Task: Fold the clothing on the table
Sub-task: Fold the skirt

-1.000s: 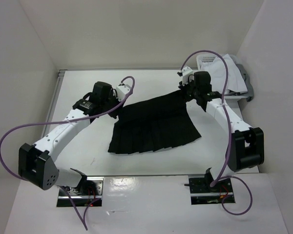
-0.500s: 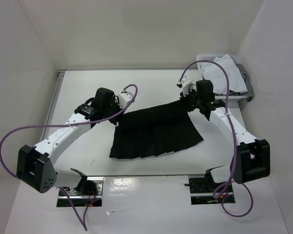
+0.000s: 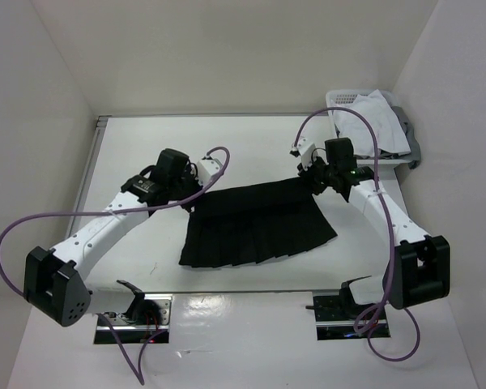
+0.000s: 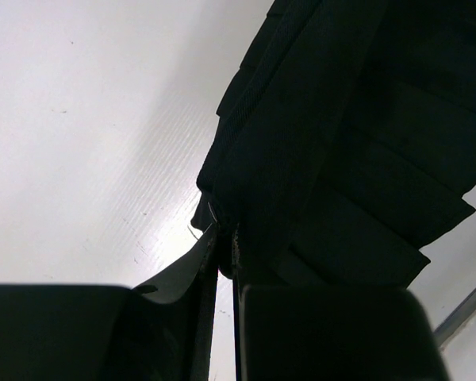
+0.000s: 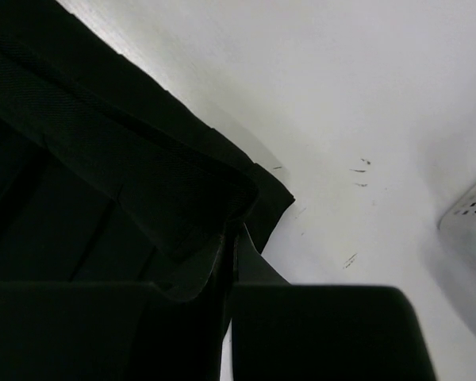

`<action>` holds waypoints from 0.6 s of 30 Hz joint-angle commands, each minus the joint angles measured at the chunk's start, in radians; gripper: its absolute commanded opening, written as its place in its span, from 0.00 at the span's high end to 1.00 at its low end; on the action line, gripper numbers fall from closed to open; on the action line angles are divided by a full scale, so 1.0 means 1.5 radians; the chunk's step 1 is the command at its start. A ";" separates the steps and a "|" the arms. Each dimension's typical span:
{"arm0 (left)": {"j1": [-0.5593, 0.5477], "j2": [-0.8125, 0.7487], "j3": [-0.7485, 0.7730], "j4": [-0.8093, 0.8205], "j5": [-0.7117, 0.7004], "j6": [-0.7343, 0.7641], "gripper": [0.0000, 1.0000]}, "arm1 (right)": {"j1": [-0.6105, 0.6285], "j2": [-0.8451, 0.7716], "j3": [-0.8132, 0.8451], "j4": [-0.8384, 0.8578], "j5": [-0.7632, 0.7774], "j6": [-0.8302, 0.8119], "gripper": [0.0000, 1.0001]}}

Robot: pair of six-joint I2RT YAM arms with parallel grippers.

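Note:
The clothing, a black pleated skirt (image 3: 257, 224), lies spread on the white table (image 3: 251, 146), waist toward the far side and hem toward the near edge. My left gripper (image 3: 196, 203) is shut on the skirt's left waist corner (image 4: 222, 214). My right gripper (image 3: 314, 181) is shut on the right waist corner (image 5: 250, 202). Both wrist views show black fabric pinched between the fingers, with the corners lifted a little off the table.
A white plastic basket (image 3: 371, 126) holding a white garment (image 3: 381, 113) stands at the far right corner, and its perforated edge (image 5: 472, 210) shows in the right wrist view. White walls enclose the table. A metal rail (image 3: 93, 154) runs along the left edge.
Both grippers have drawn the skirt's waist toward the near side. The skirt has shifted with them and now lies flatter.

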 commanded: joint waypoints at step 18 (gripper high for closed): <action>-0.007 -0.098 -0.023 -0.052 0.019 0.053 0.43 | 0.005 -0.074 -0.006 -0.152 -0.014 -0.090 0.91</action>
